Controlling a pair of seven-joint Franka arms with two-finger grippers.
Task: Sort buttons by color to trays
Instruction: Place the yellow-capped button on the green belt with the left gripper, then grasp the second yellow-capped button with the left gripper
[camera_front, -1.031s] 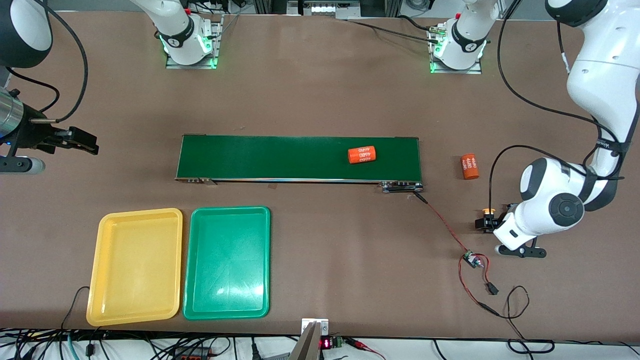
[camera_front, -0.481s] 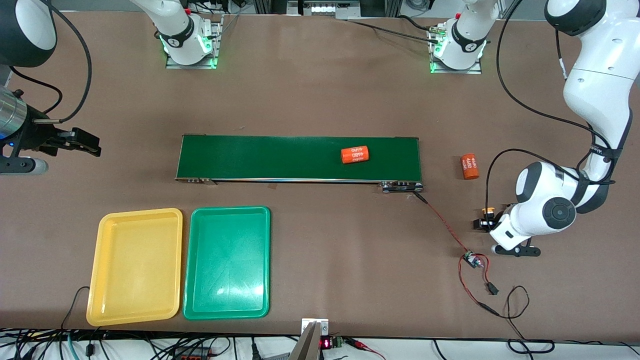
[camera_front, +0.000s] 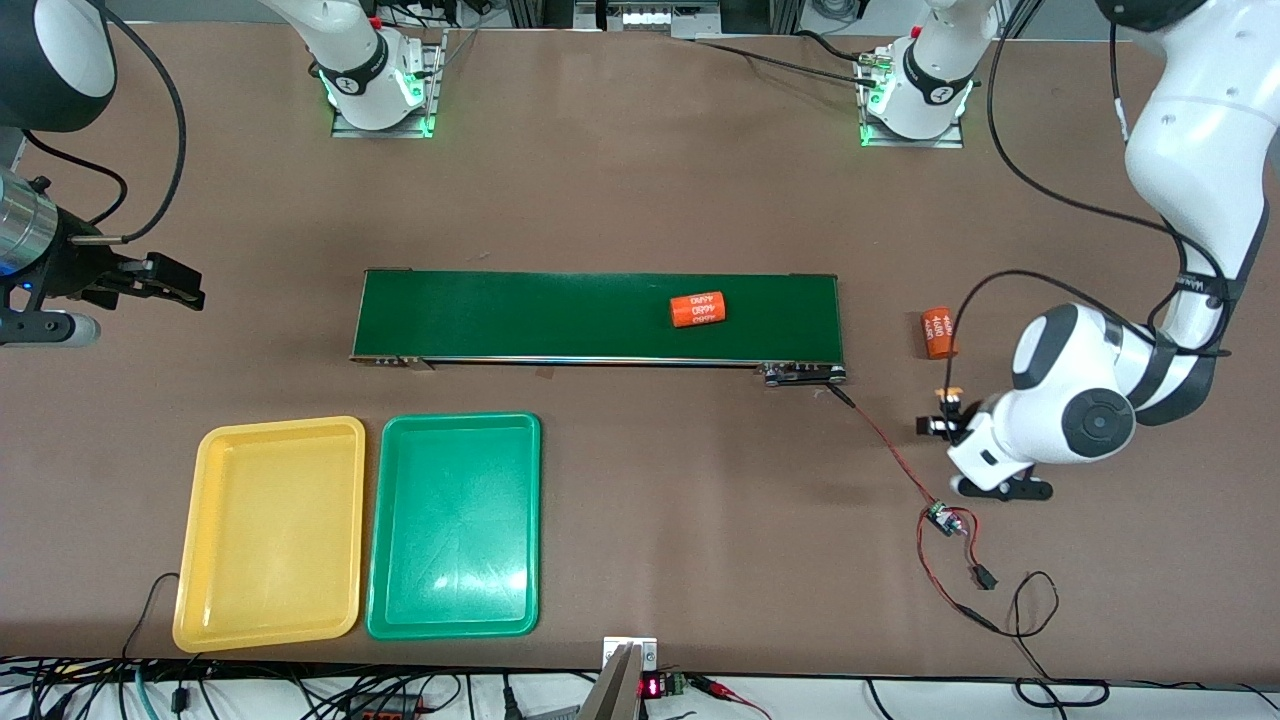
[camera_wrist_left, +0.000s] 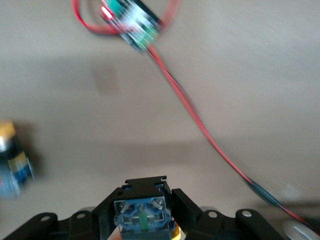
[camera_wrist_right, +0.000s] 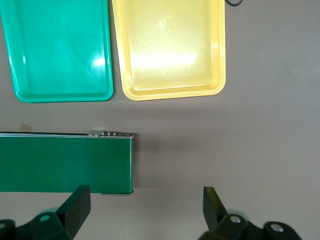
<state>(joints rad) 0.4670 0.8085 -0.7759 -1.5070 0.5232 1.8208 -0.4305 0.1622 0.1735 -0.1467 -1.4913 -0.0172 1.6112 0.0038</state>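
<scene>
Left wrist view: left end effector clamped on a yellow-capped button, lifted over the counter near the red wire. I should carry it to the conveyor belt and set it down there. Right end effector waits spread wide, empty, above the belt's end.

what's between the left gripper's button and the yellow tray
In the front view, the green tray lies beside the yellow tray, and a red wire crosses bare table nearer the button held in the left gripper.
</scene>
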